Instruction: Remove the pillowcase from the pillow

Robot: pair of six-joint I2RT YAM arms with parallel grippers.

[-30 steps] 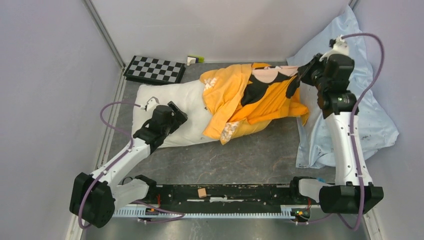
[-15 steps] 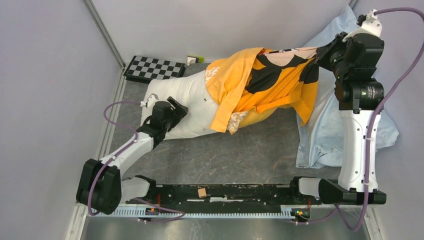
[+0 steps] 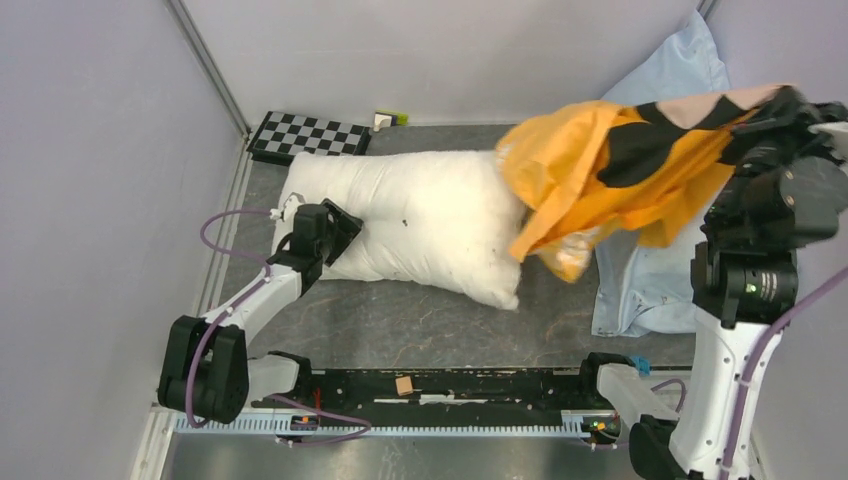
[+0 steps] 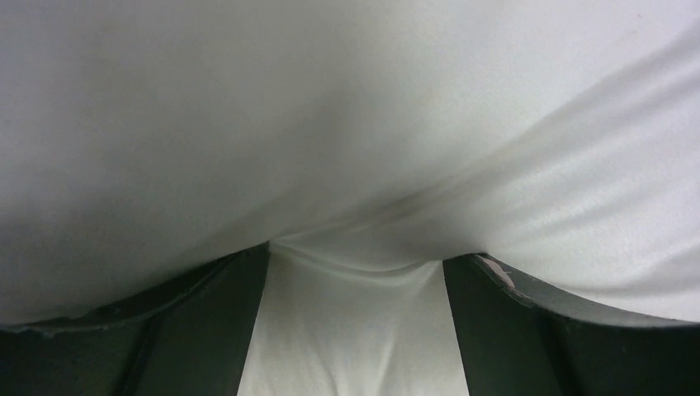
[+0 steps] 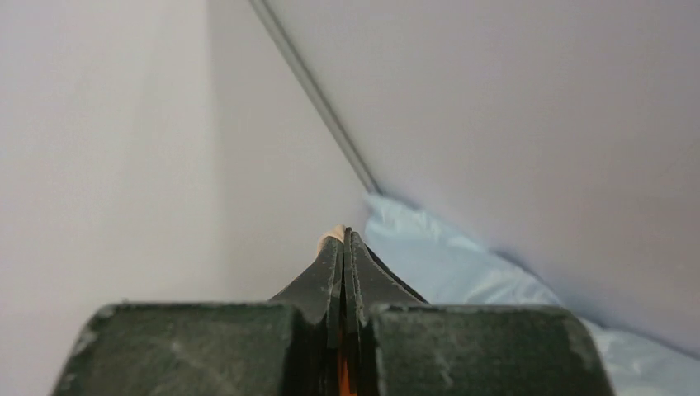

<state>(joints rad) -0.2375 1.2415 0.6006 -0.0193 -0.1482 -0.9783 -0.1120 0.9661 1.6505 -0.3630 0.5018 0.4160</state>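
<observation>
The right gripper is pinching the pillowcase fully closed, holding it aloft, seemingly clear of the pillow, which is lying on the counter with the open left gripper pressing against it, so stripping looks finished and laying the cover aside is next.

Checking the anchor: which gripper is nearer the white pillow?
Left. The left gripper presses against the pillow; the right gripper holds the pillowcase aloft past the pillow's right end.

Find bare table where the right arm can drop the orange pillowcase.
Widest bare patch: the table strip between the white pillow and the arm-base rail. A narrower one lies behind the pillow, from the checkerboard to the held-up pillowcase. Right side is crowded: the pale blue cloth fills it.
</observation>
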